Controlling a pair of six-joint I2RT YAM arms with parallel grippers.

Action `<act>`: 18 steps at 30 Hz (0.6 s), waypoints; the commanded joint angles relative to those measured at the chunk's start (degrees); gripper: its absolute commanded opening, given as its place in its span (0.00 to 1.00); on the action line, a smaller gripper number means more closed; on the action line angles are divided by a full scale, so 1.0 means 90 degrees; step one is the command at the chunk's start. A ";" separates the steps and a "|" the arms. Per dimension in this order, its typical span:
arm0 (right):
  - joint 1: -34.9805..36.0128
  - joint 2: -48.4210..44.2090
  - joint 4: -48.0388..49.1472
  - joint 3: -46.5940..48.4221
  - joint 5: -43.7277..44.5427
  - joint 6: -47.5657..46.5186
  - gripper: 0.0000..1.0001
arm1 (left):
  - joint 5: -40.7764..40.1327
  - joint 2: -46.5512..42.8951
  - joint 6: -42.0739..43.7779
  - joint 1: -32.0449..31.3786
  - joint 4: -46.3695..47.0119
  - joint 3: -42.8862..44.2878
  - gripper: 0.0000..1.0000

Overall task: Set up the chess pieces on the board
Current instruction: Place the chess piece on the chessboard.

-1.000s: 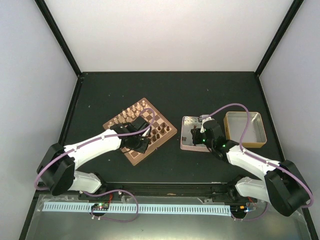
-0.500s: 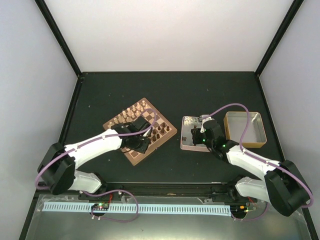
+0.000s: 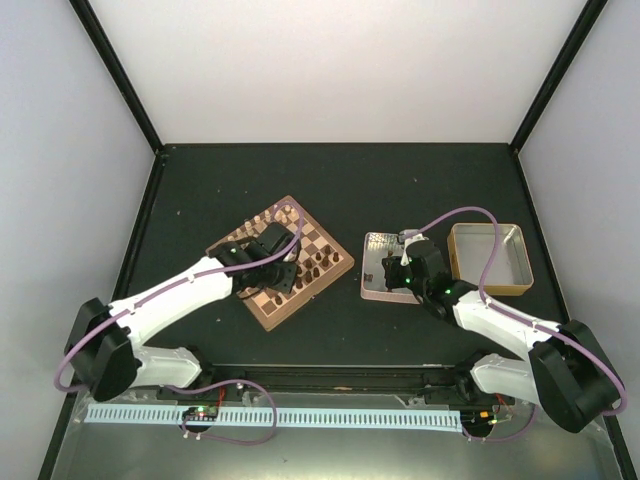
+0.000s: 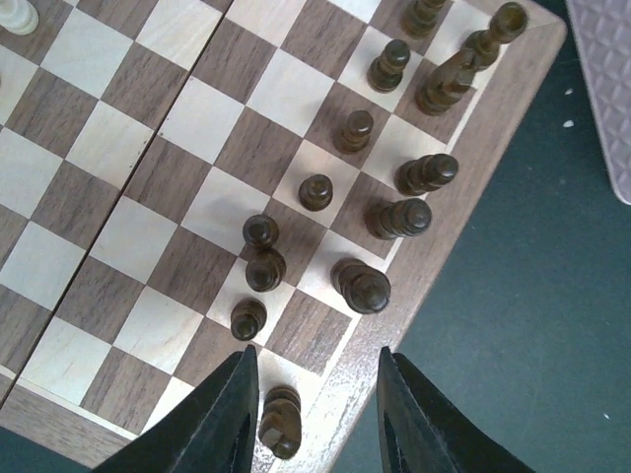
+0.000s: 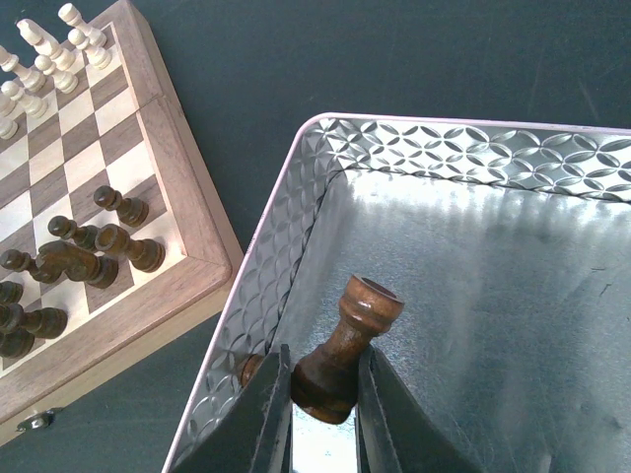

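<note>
One board (image 4: 99, 148) lies on the dark surface (image 3: 400, 190), with one silvery tin (image 5: 306, 217) to its right and one tan tray (image 3: 488, 290) beyond that. In the left wrist view about thirteen dark pieces (image 4: 360, 286) stand in two ragged rows along one edge of the board; those at the top of the view crowd together, so the count is not sure. The left hand (image 4: 315, 352) is partly open over the board's corner, with one of those pieces (image 4: 279, 422) between its fingers and touching neither. The right hand (image 5: 323, 353) is clenched on one dark rook (image 5: 370, 301) inside the tin, and a second brown piece (image 5: 251, 370) is half hidden behind a finger. Cream pieces (image 5: 39, 37) cluster at the board's far edge, too crowded to count.
</note>
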 commanded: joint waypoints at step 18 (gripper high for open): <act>0.0007 -0.0086 0.0123 0.0055 0.0095 0.0067 0.09 | 0.0091 0.1390 0.0071 0.0580 0.0224 0.0630 0.25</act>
